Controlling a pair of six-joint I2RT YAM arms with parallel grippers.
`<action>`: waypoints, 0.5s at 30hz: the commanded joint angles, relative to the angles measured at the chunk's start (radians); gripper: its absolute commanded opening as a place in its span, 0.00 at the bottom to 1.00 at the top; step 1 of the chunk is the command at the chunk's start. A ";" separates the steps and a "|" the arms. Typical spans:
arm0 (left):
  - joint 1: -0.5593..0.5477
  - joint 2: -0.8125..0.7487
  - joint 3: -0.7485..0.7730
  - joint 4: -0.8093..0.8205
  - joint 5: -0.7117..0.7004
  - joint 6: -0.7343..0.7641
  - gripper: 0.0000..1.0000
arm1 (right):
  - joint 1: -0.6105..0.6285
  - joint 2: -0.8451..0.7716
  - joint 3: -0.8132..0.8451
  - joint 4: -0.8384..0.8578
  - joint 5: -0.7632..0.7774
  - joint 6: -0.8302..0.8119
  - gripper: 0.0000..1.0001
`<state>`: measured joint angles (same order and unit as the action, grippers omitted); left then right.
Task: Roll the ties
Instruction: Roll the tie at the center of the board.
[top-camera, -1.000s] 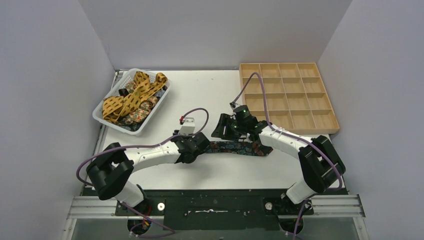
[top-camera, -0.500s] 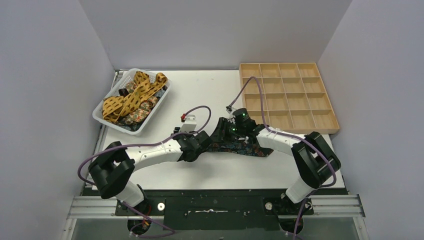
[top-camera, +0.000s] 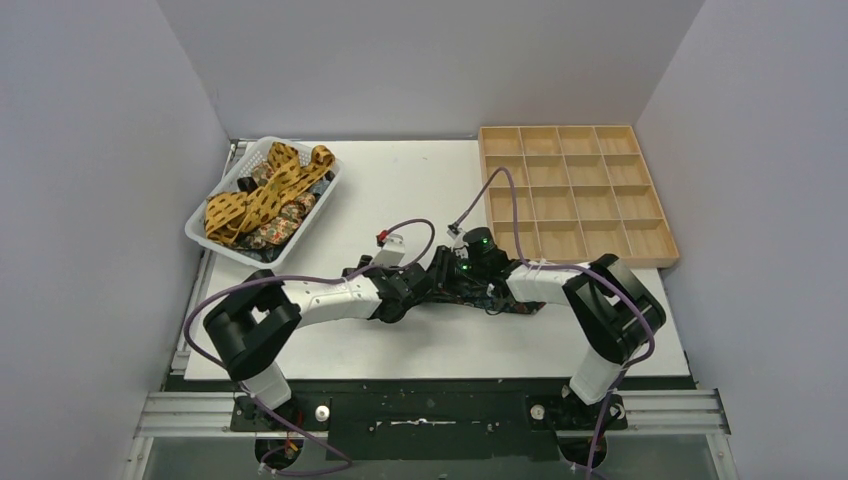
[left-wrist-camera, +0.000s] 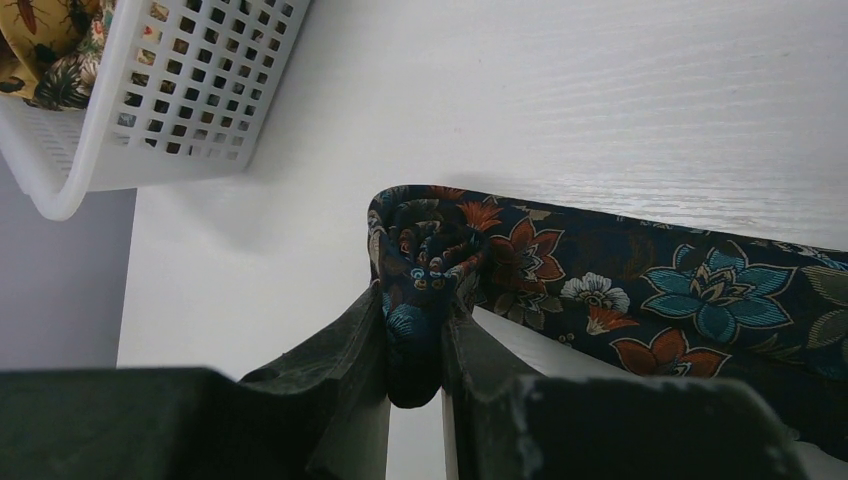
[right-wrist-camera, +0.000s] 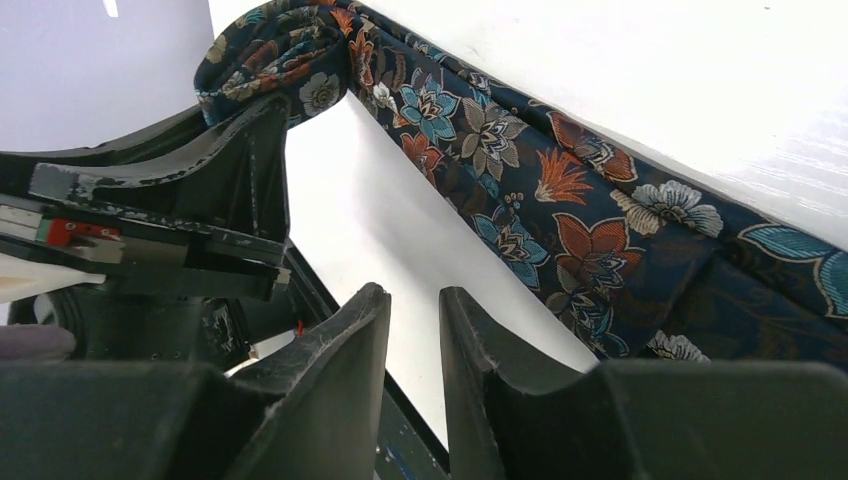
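A dark navy floral tie (top-camera: 500, 298) lies flat across the table's middle. Its left end is wound into a small roll (left-wrist-camera: 425, 250). My left gripper (left-wrist-camera: 415, 330) is shut on that roll, pinching it between both fingers, and it also shows in the top view (top-camera: 425, 288). My right gripper (right-wrist-camera: 415, 300) hovers just over the table beside the flat strip (right-wrist-camera: 560, 200), right next to the left gripper. Its fingers stand a narrow gap apart with nothing between them. The roll (right-wrist-camera: 270, 55) shows in the right wrist view above the left gripper's fingers (right-wrist-camera: 240, 150).
A white perforated basket (top-camera: 215, 245) at the back left holds mustard-yellow spotted ties (top-camera: 260, 195) and floral ones; it also shows in the left wrist view (left-wrist-camera: 180, 110). A wooden compartment tray (top-camera: 575, 190) stands at the back right. Purple cables loop over both arms.
The left gripper has barely moved, with the roll in it. The right gripper has come down and left, close against the left gripper.
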<state>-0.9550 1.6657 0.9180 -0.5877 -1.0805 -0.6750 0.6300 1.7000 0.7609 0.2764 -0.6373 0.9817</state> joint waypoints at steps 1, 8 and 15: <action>-0.001 0.027 0.044 0.056 0.016 0.027 0.05 | -0.002 -0.049 -0.012 0.009 0.046 -0.007 0.27; -0.004 0.040 0.034 0.118 0.099 0.051 0.11 | -0.062 -0.162 -0.063 -0.071 0.155 -0.016 0.33; -0.005 0.027 0.018 0.170 0.215 0.087 0.22 | -0.095 -0.181 -0.074 -0.101 0.165 -0.025 0.42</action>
<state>-0.9558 1.7004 0.9268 -0.4831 -0.9535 -0.6109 0.5415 1.5539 0.6937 0.1879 -0.5026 0.9741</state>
